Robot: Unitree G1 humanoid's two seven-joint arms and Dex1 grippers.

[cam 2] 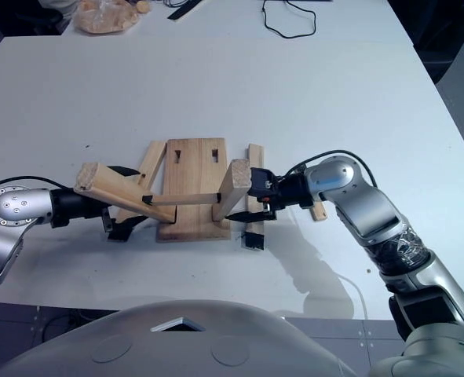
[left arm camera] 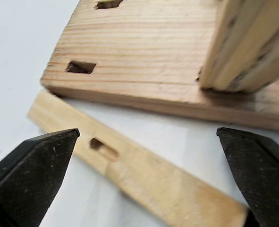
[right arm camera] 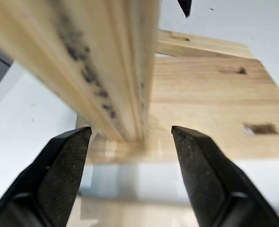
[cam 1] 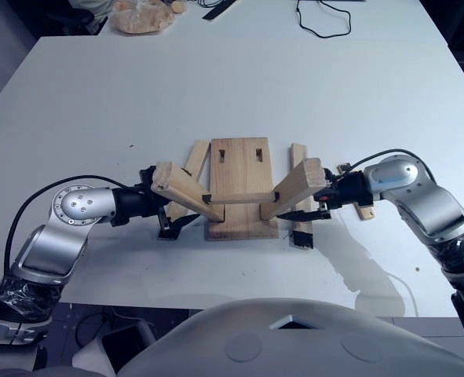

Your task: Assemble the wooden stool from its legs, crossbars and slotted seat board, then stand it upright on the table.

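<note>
Left wide open, right part open, nothing pinched: right tool (right arm camera: 130,135) straddles the right leg (right arm camera: 97,61), left tool (left arm camera: 147,134) just beside the left leg (cam 1: 186,188). Both moving beside the crossbar (cam 1: 243,199) frame on the seat board (cam 1: 239,161) between them.

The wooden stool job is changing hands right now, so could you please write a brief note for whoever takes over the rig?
Left gripper open, by a loose slotted piece left of the seat board.
Right gripper part open, straddling the base of the right leg.
Done: left leg and right leg stand tilted on the flat board's near end, joined by a crossbar.
Left: far slots empty, another loose piece right of the board, stool not yet upright.
</note>
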